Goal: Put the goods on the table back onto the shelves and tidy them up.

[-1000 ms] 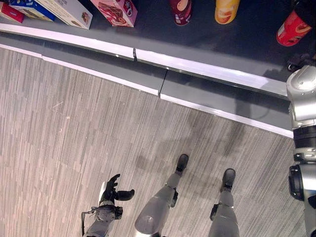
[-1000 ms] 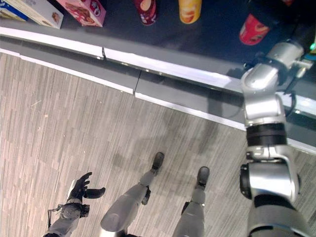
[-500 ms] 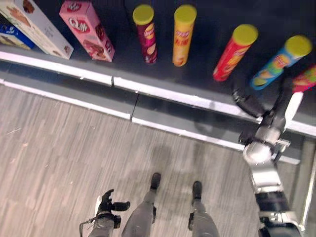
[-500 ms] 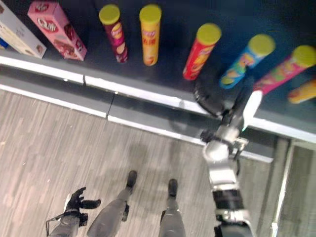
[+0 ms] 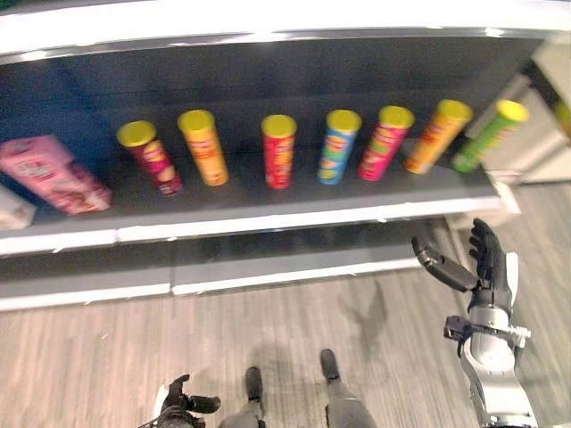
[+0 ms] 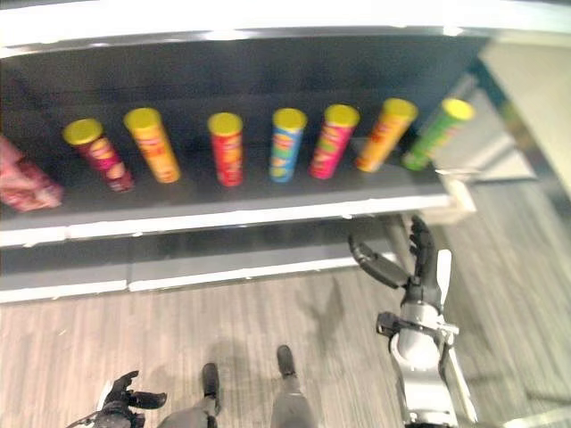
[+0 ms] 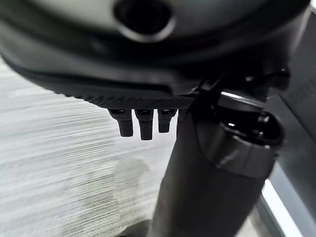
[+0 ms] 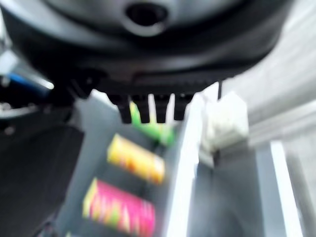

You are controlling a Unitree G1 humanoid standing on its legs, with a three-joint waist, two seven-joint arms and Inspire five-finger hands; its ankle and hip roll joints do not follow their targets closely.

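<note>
- left hand [image 5: 183, 406] low over the wood floor [image 5: 89, 357], well short of the shelf [image 5: 268, 218]; fingers loosely spread, thumb out, nothing in it
- right hand [image 5: 482, 263] raised in front of the shelf, near its right end, just below the front edge; fingers straight and apart, thumb stretched toward the shelf, empty, not touching any can
- shelf: dark deck with a white front strip, a second white strip on the step below it
- goods stand on the shelf deck, a row of tall cans with yellow lids, all leaning a bit in the view, spaced apart, none touching
- from the shelf's left end: pink box [image 5: 53, 174] standing upright, with a pale box corner [image 5: 13, 209] beside it at the edge
- then maroon can [image 5: 150, 159], orange-yellow can [image 5: 203, 147], red can [image 5: 279, 152], blue can [image 5: 337, 147], magenta can [image 5: 385, 143], orange can [image 5: 435, 135], green can [image 5: 486, 135] last at the shelf's right end
- right wrist view: blurred; green, orange and magenta cans show past the fingertips [image 8: 148, 111]
- white front edge of the next shelf up runs across the top of the view
</note>
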